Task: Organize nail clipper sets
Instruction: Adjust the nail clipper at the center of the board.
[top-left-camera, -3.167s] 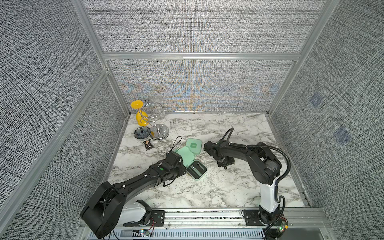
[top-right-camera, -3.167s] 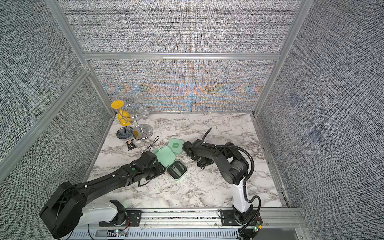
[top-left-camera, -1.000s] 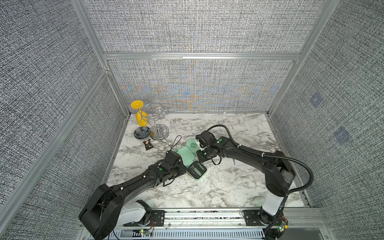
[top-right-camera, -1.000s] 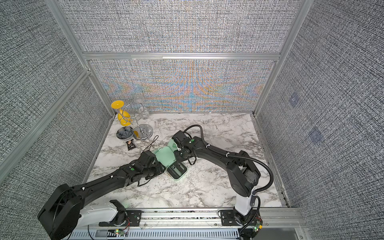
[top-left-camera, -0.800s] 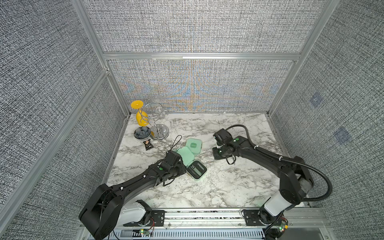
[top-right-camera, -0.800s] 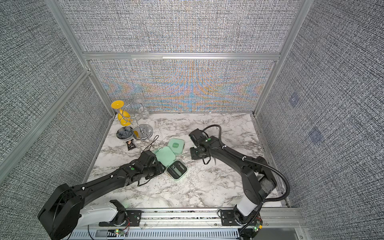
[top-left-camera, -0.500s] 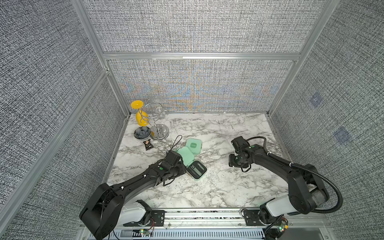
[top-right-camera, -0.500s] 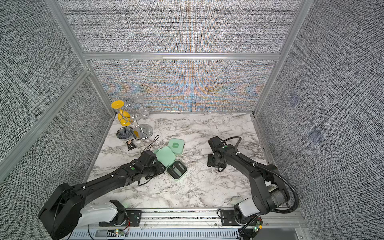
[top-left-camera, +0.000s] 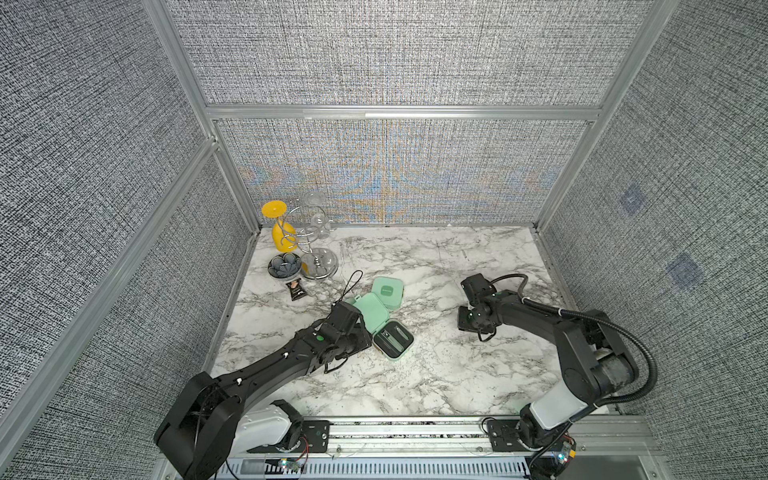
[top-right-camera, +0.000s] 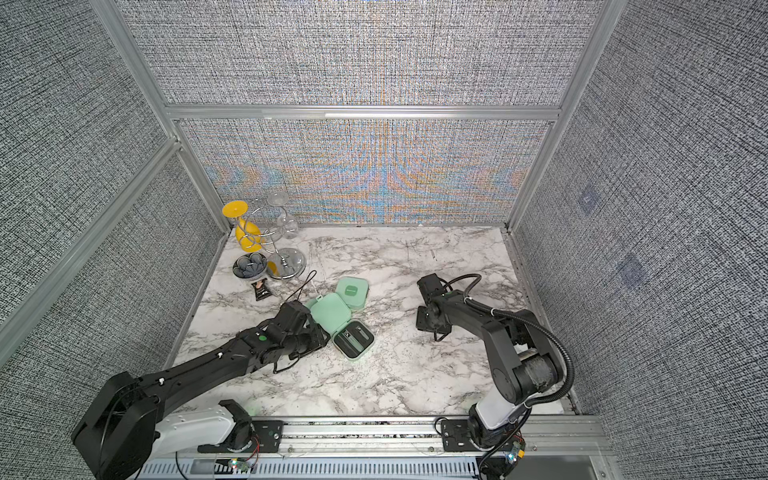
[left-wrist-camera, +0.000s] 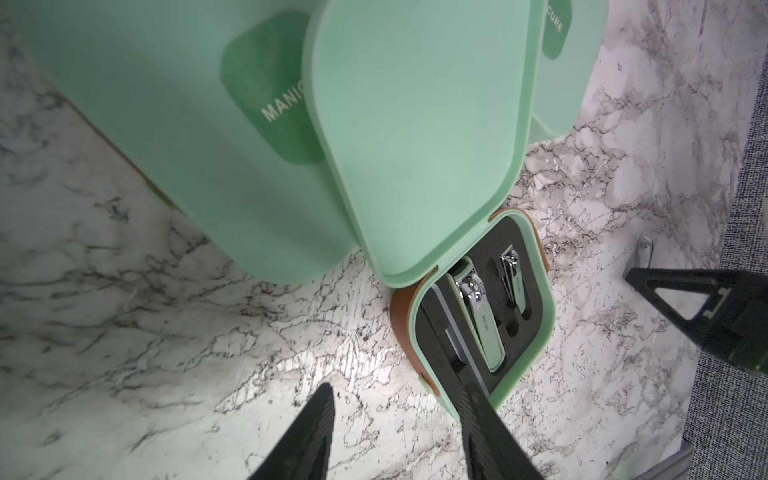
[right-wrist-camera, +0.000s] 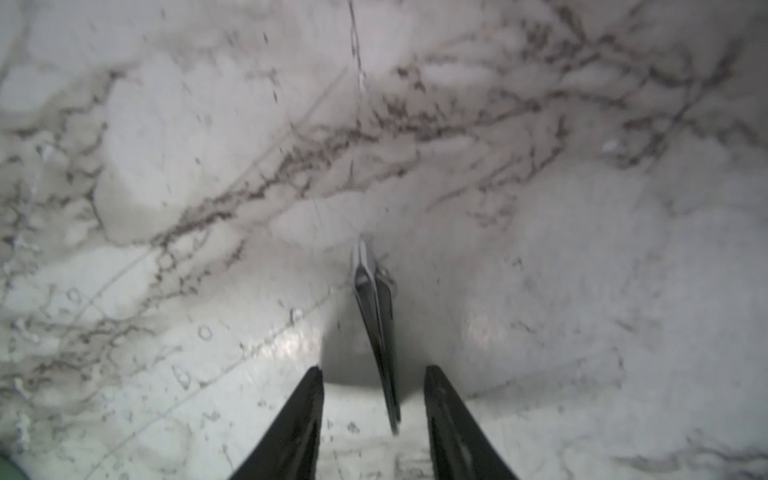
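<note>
Open case (top-left-camera: 392, 341): just toward 9 o'clock of the table's (top-left-camera: 436, 374) middle, with its black tray facing up and its lid (top-left-camera: 371, 311) swung back toward 11 o'clock. We take it for the set now being filled.
Inside it: a large clipper (left-wrist-camera: 482, 316) and a small clipper (left-wrist-camera: 513, 278) sit side by side in their slots. A dark slot beside them looks empty.
Other cases: a shut case (top-left-camera: 387, 291) lies just beside the lid at 12 o'clock. A third case (left-wrist-camera: 166, 124) lies label up on the lid's other side, mostly hidden under the left arm in both top views.
Left gripper (left-wrist-camera: 395, 399): the jaws are apart, with only the inner finger by the tray's near corner. Marble shows between the outer finger and the wall, so nothing is clamped. We judge it is parked there to stop the case sliding.
Right gripper (right-wrist-camera: 372, 370): at 3 o'clock, well apart from the cases and low over the marble. Its jaws are apart on either side of the slim tool (right-wrist-camera: 376, 316), and we see neither finger touching it.
Slim tool: it lies flat, in line with the fingers, so closing them would pinch its narrow sides.
Step, as we read it: pick up this loose piece, then carry it toward 9 o'clock to the tray.
Risk: the tool is thin and smooth and may skid or twist out of the pinch.
Bystanders: the dish (top-left-camera: 284, 266), snack packet (top-left-camera: 297, 291) and wire rack (top-left-camera: 318, 266) sit at 10 to 11 o'clock, well apart from the loose tool.
</note>
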